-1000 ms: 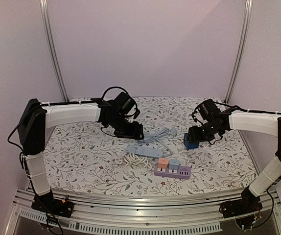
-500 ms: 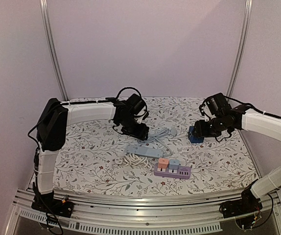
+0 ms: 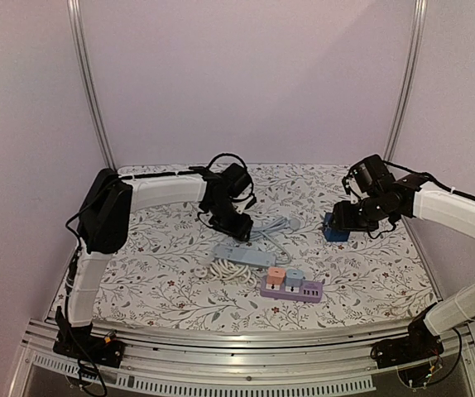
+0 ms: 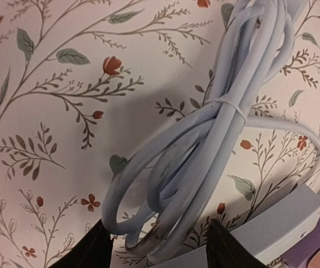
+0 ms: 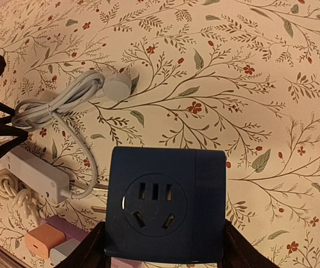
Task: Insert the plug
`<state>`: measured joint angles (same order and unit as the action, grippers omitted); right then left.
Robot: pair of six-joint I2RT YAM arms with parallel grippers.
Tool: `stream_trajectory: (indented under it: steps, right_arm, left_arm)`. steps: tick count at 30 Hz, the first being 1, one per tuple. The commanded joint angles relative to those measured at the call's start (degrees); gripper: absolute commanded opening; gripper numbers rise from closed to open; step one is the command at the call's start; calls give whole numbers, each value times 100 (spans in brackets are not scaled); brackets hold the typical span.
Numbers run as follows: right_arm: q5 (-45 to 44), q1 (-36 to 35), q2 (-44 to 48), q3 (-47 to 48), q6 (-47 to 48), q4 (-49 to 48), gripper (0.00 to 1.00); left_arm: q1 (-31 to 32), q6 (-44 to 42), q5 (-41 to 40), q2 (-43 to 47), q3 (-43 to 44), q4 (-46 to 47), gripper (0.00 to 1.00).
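The grey plug (image 3: 293, 222) lies on the flowered cloth at the end of a tied grey cable bundle (image 3: 264, 231); the plug also shows in the right wrist view (image 5: 117, 86). My left gripper (image 3: 236, 222) is open, low over the bundle's looped end (image 4: 165, 184), with one finger on each side (image 4: 90, 251). The cable runs to a grey power strip (image 3: 244, 255). My right gripper (image 3: 337, 225) is shut on a dark blue cube socket (image 5: 163, 201), its socket face towards the camera, well above the cloth at the right.
A purple power strip (image 3: 291, 286) with an orange and a blue adapter on it lies near the front middle. A coiled white cable (image 3: 223, 270) lies left of it. Metal posts stand at the back corners.
My left gripper has moved right and settled over the grey cable bundle. My right gripper has carried the blue cube socket a little right and back.
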<state>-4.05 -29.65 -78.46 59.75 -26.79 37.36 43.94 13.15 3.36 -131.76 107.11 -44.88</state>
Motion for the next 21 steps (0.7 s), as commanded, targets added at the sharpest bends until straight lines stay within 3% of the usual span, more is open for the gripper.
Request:
stream_trajectory:
  steps: [1,3,7,21]
  right_arm:
    - [-78,-46,97,201,-133,78,21]
    - [-63,-44,57,243,-150,86,20]
    - [-52,-45,2,277,-160,87,20]
    - [-87,-41,-135,461,43,-70,20]
  left_arm:
    - [-66,-148,367,-203,208,-35,52]
    - [-66,-155,427,-239,270,-17,40]
    - [-61,-199,553,-218,345,26,1]
    - [-53,-319,258,1171,76,-121,0]
